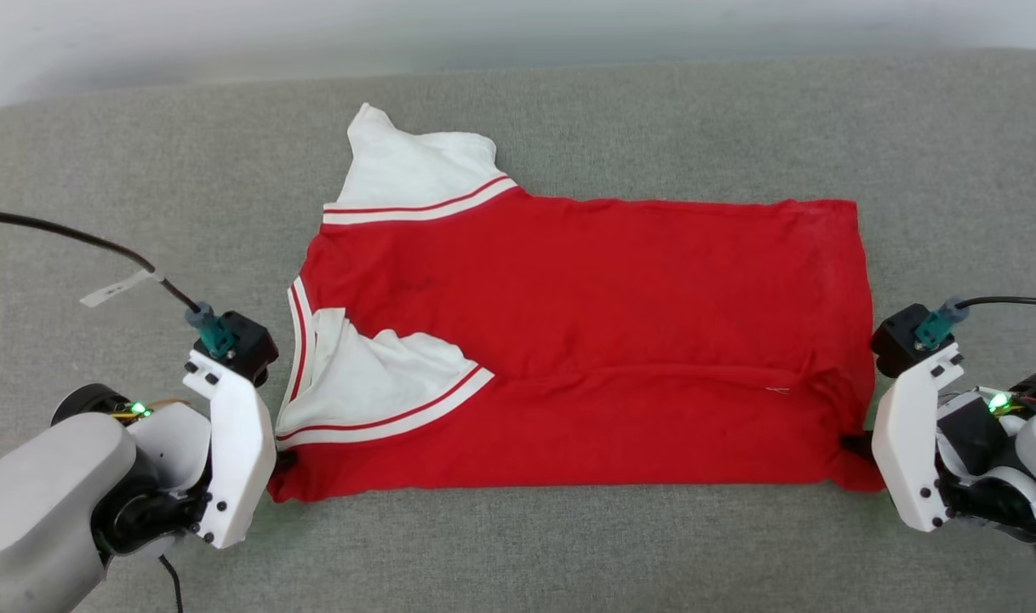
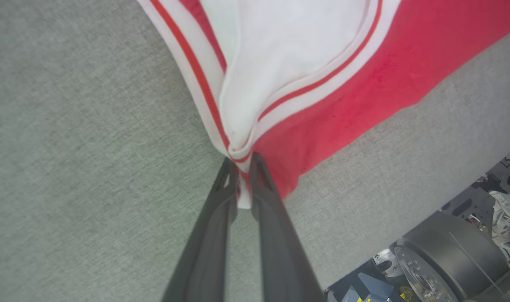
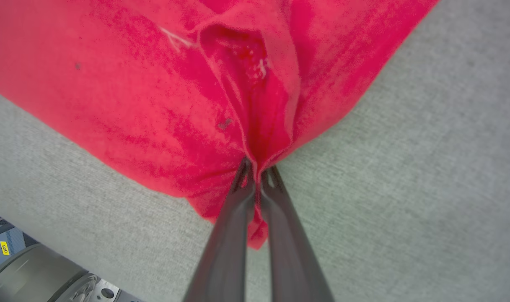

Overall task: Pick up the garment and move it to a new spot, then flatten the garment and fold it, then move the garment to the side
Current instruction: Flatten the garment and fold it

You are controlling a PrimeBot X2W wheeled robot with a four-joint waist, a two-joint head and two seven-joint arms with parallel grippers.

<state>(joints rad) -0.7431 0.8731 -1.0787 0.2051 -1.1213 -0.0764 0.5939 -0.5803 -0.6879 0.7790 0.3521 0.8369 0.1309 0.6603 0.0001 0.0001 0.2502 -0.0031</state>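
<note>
We see the garment (image 1: 586, 340) lying flat in the middle of a soft grey top (image 1: 518, 545), turned sideways. Its neck end is at our left and its bottom hem is at our right. The side facing up is plain red. The side facing down is hidden from us. One white sleeve (image 1: 415, 170) sticks out at the far edge, and its tip is a bit curled. The other white sleeve (image 1: 373, 383) is folded in on top of the red, with its striped trim showing.

Our left gripper (image 2: 243, 167) is pinching the near left corner of the garment. From the left wrist we see its two dark fingers (image 2: 213, 235) squeeze a little bunch of white and red-striped cloth. A bit of cloth pokes down between them. From the head we can hardly see these fingers, because the gripper's white shell covers them.

Our right gripper (image 3: 257, 167) is pinching the near right corner, at the hem. Red cloth is bunched up at its tips, and we cannot tell how many layers it holds. From the head, just a small dark tip shows beside the red edge.

A black cable (image 1: 75, 238) runs off the left edge of the head view. Low in the left wrist view, past the edge of the grey top, is a round grey machine part (image 2: 443, 260), cut off and blurry.
</note>
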